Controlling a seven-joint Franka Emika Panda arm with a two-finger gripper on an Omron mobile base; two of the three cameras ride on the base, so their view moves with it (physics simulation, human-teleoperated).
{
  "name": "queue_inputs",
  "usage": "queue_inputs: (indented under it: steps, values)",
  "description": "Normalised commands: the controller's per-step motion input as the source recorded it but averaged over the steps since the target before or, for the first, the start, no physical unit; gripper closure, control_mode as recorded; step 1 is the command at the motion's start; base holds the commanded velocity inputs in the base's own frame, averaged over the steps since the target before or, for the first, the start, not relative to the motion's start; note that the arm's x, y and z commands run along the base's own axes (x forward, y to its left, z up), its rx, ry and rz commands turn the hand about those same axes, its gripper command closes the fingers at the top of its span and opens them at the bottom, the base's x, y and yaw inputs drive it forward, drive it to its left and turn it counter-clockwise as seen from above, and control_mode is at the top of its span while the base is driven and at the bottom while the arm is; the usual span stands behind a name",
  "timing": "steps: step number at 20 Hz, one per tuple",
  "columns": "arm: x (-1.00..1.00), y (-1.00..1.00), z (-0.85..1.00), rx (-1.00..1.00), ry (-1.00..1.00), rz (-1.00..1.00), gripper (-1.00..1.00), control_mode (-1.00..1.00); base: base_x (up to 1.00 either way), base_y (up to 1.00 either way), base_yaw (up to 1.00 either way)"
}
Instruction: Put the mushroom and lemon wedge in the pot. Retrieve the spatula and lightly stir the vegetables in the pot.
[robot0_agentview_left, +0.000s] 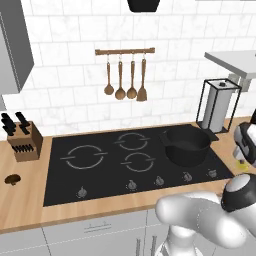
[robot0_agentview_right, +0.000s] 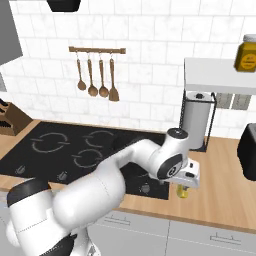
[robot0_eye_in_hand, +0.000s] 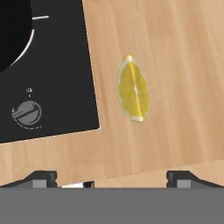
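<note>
The lemon wedge (robot0_eye_in_hand: 133, 89) is a glossy, pointed yellow sliver lying flat on the pale wood-grain surface (robot0_eye_in_hand: 175, 52), just beside the matte black hob (robot0_eye_in_hand: 57, 74) with its round grey knob (robot0_eye_in_hand: 27, 113). The pincer (robot0_eye_in_hand: 111, 177) hangs above it, fingers spread wide and holding nothing; the wedge lies ahead of and below the fingertips (robot0_eye_in_hand: 41, 177), apart from both. The round black pot (robot0_agentview_left: 186, 145) sits on the hob's far right ring. The brown mushroom (robot0_agentview_left: 12, 179) rests by the wooden knife block (robot0_agentview_left: 24, 142).

place: kitchen — showing black hob (robot0_agentview_left: 100, 165) set in wooden counter (robot0_agentview_left: 25, 200) | white tiled wall (robot0_agentview_left: 65, 75) carrying utensil rail (robot0_agentview_left: 125, 51) | knife block (robot0_agentview_left: 25, 142) sitting at counter's left edge
</note>
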Motion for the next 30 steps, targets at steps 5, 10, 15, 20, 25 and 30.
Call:
queue_inputs:
  steps: [5,10,15,20,25,30]
  values:
    - [0.25,-0.12,-0.36,0.0,0.0,-0.02,-1.0,-1.0,0.0,0.0,0.0]
    - [0.2,-0.07,-0.37,0.01,0.0,0.0,-1.0,-1.0,0.0,0.0,0.0]
    - [0.14,-0.17,-0.25,0.03,0.0,0.0,-1.0,-1.0,0.0,0.0,0.0]
    - [0.21,-0.12,-0.26,0.01,0.0,0.0,-1.0,-1.0,0.0,0.0,0.0]
    - [0.2,-0.1,-0.26,0.01,0.0,0.0,-1.0,-1.0,0.0,0.0,0.0]
    - [0.16,-0.09,-0.26,0.0,0.0,0.0,-1.0,-1.0,0.0,0.0,0.0]
